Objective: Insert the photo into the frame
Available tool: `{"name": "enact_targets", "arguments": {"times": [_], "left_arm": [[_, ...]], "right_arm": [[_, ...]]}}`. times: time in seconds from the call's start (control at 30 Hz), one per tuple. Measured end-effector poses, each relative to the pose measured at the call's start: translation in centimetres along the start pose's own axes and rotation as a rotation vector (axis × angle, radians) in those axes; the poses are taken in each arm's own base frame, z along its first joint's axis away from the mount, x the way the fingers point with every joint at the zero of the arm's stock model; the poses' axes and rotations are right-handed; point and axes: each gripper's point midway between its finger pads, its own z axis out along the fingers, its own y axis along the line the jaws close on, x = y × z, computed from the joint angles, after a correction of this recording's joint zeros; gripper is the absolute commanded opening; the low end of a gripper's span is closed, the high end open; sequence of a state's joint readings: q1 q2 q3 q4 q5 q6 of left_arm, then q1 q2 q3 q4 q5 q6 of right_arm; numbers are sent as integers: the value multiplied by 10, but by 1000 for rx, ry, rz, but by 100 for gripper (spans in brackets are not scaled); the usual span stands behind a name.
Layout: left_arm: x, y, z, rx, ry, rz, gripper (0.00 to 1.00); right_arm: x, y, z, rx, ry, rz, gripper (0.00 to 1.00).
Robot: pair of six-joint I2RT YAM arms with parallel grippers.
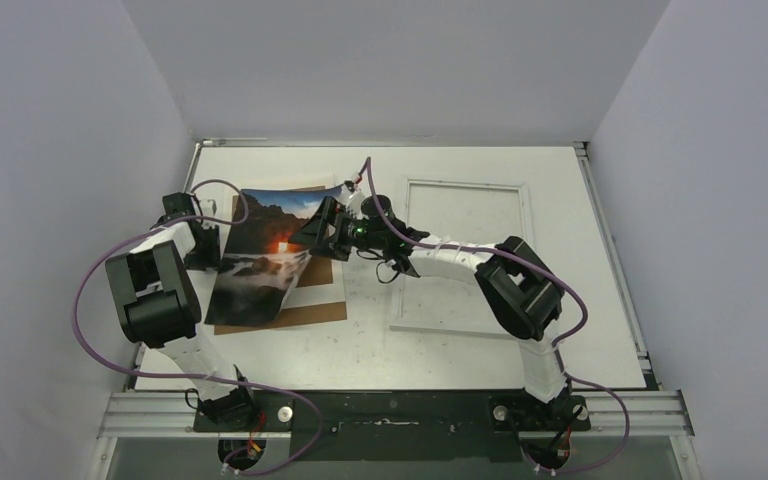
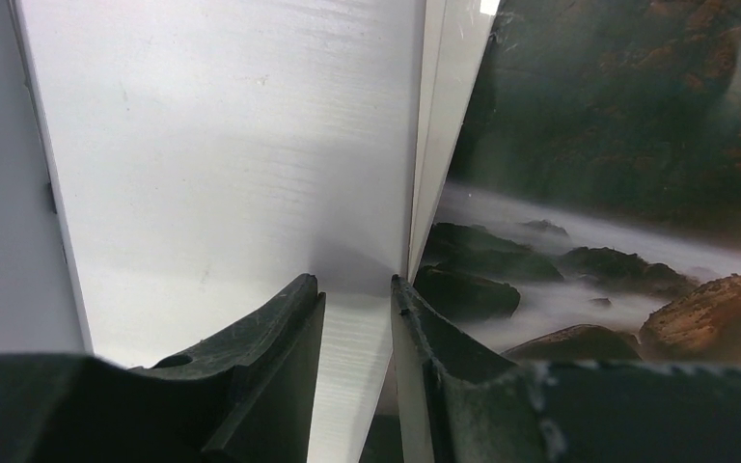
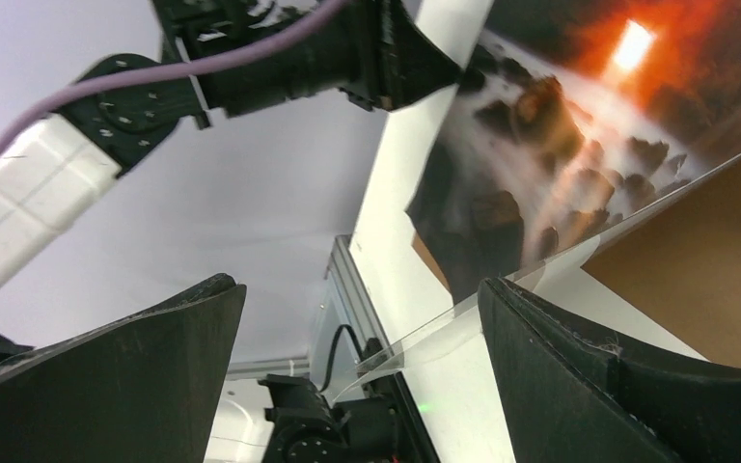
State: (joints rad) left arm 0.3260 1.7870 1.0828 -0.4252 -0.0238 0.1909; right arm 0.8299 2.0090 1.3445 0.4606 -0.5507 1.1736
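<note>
Our left fingers (image 2: 280, 367) stood part open beside the thin, bendy sunset photo (image 1: 260, 262) near the tabletop's (image 1: 360, 350) left edge. Our right fingers (image 3: 579, 376) stood spread wide.

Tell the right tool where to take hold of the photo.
Take the photo by its free right edge, about midway, coming in from the right with one finger above and one below. The left tool is part open beside the opposite edge, and the sheet bows up off the brown board, so that edge probably hangs clear enough for the right tool, whose jaws stand open.
</note>
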Motion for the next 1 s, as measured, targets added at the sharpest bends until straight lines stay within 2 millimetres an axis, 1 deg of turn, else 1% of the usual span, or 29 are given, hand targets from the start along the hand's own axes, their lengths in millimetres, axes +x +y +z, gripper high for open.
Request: {"name": "enact_targets", "arguments": {"times": [0.07, 0.2, 0.27, 0.4, 0.47, 0.57, 0.6, 0.77, 0.87, 1.0], "left_arm": [[1, 0, -1, 1, 4, 0, 30], [2, 0, -1, 1, 7, 0, 30], [3, 0, -1, 2, 10, 0, 30], [4, -1, -2, 2, 14, 0, 30], [4, -1, -2, 3, 15, 0, 30], [5, -1, -2, 6, 18, 0, 30], [5, -2, -2, 9, 20, 0, 30], [7, -5, -3, 21, 27, 2, 30], [8, -6, -4, 27, 31, 1, 30], [9, -8, -4, 37, 34, 0, 30]], "right_arm": [[6, -13, -1, 30, 13, 15, 96], [13, -31, -5, 71, 25, 36, 97], [16, -44, -8, 99, 24, 50, 97], [28, -78, -19, 182, 27, 90, 97], [37, -101, -28, 238, 24, 127, 97], [50, -130, -42, 309, 12, 191, 96], [52, -133, -45, 306, 3, 215, 96], [52, -132, -55, 300, -46, 257, 96], [51, -131, -54, 297, -56, 268, 96], [52, -131, -48, 352, -40, 242, 96]]}}
